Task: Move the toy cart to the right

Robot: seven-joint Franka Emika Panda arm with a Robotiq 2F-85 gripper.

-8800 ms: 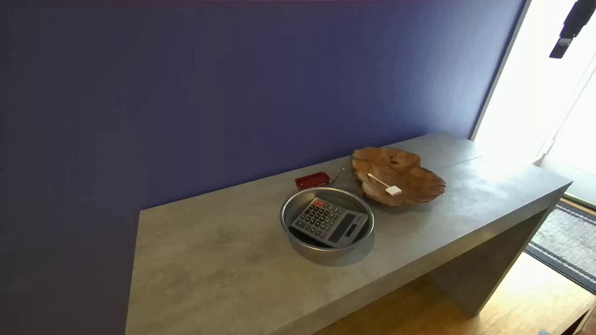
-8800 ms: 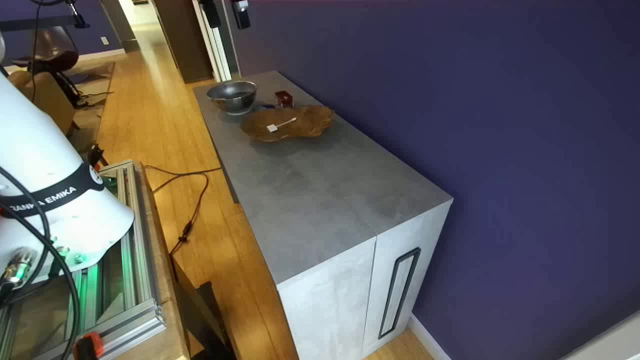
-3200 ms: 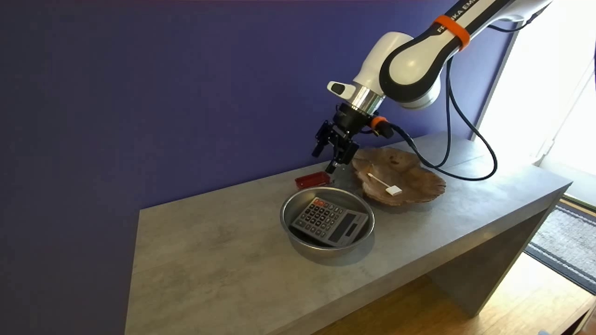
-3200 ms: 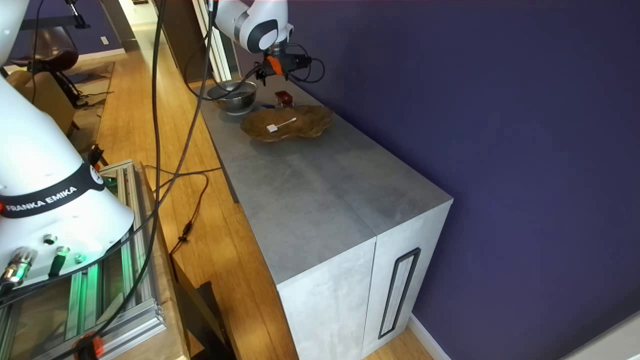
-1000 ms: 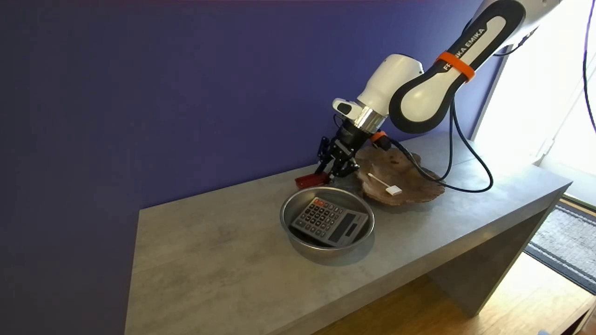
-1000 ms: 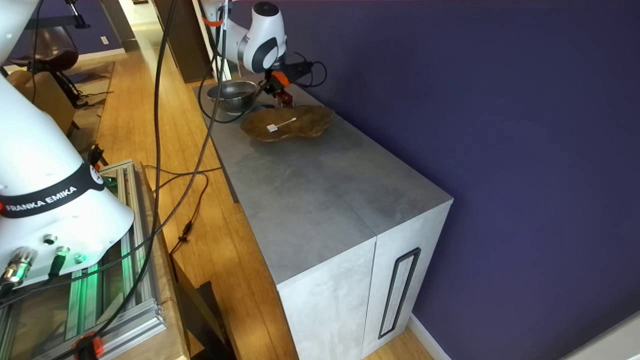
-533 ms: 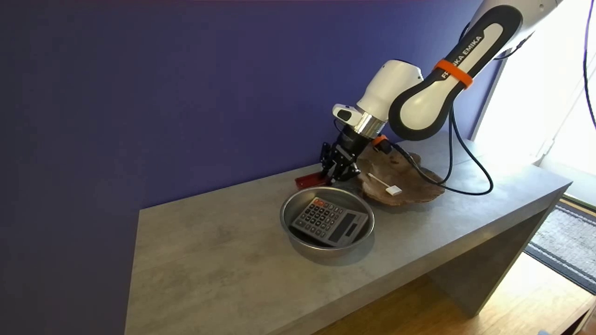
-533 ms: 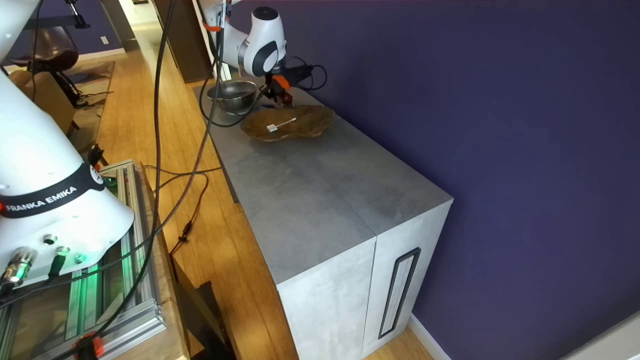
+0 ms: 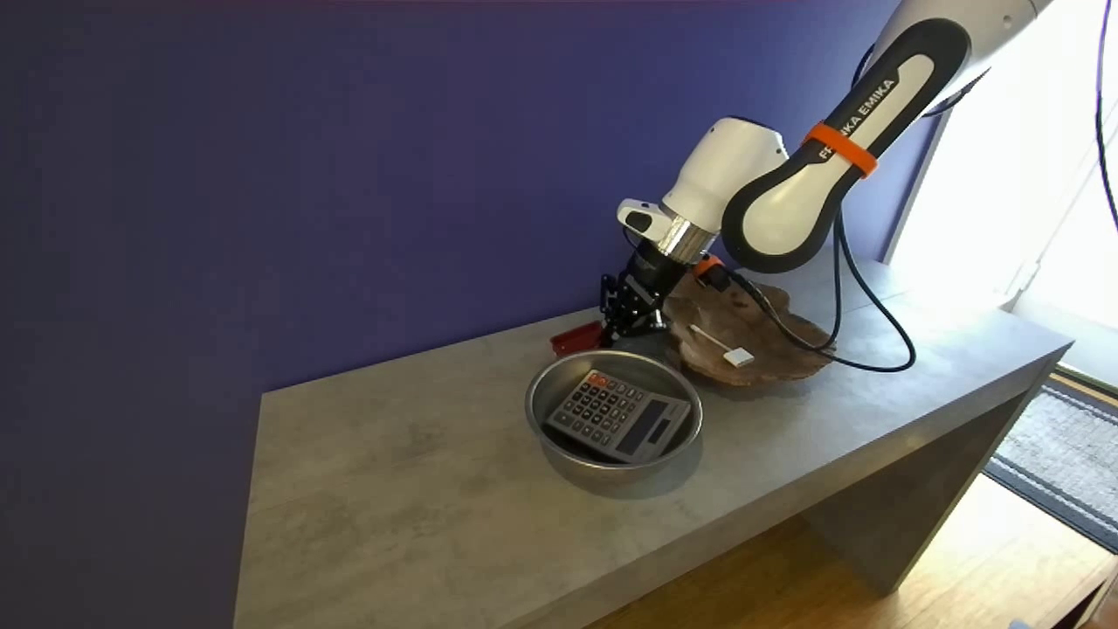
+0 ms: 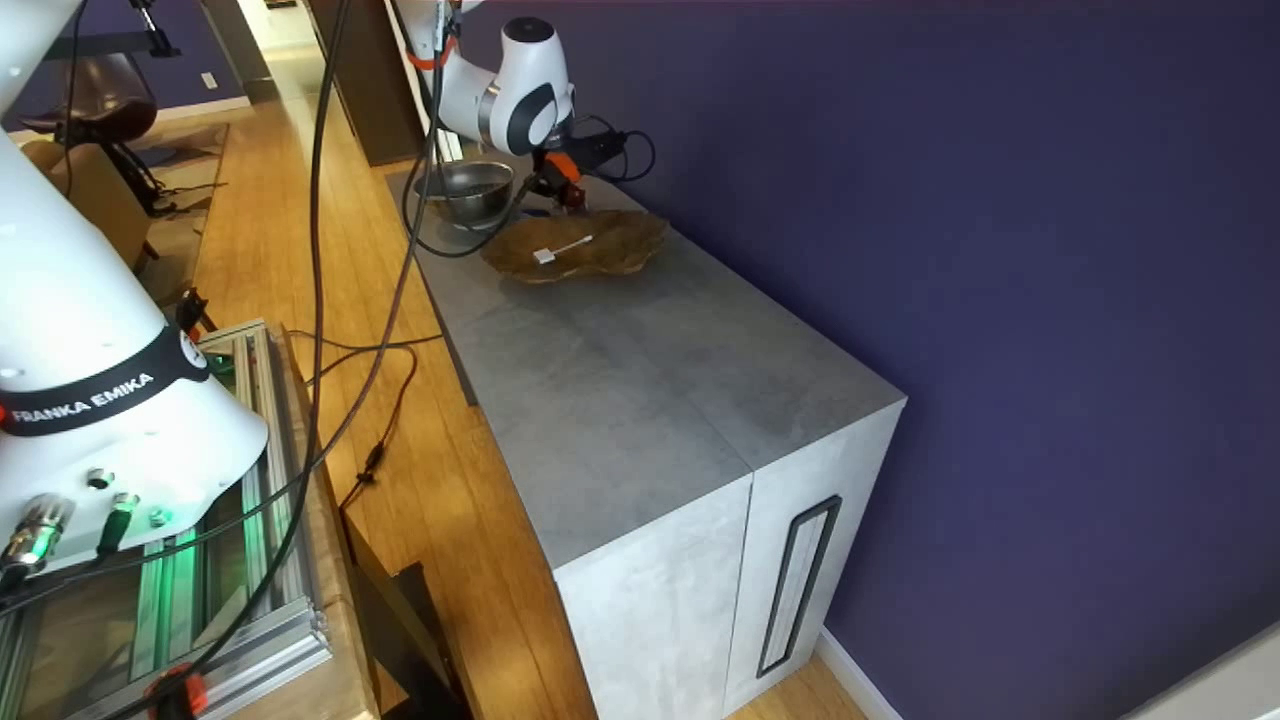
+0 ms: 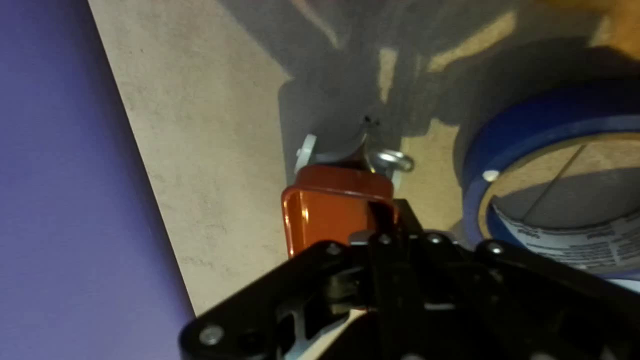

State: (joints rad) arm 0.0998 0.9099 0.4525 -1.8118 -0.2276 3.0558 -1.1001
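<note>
Between purple wall [image 9: 349,175] and round metal bowl [image 9: 603,476], the small red toy cart [image 11: 325,215] sits on the grey countertop [image 9: 393,463]. We judge the black gripper [image 11: 395,217] clenched on its rim: grasping done, the rightward move remains.

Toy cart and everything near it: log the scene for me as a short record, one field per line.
Toy cart: red, open-topped, near the purple wall
Pincer: closed on one side of the cart
Beside the cart: blue tape roll, visible gap between
Metal bowl: holds a calculator
Wooden bowl: holds a white adapter
Unclear: whether the cart touches the counter
</note>
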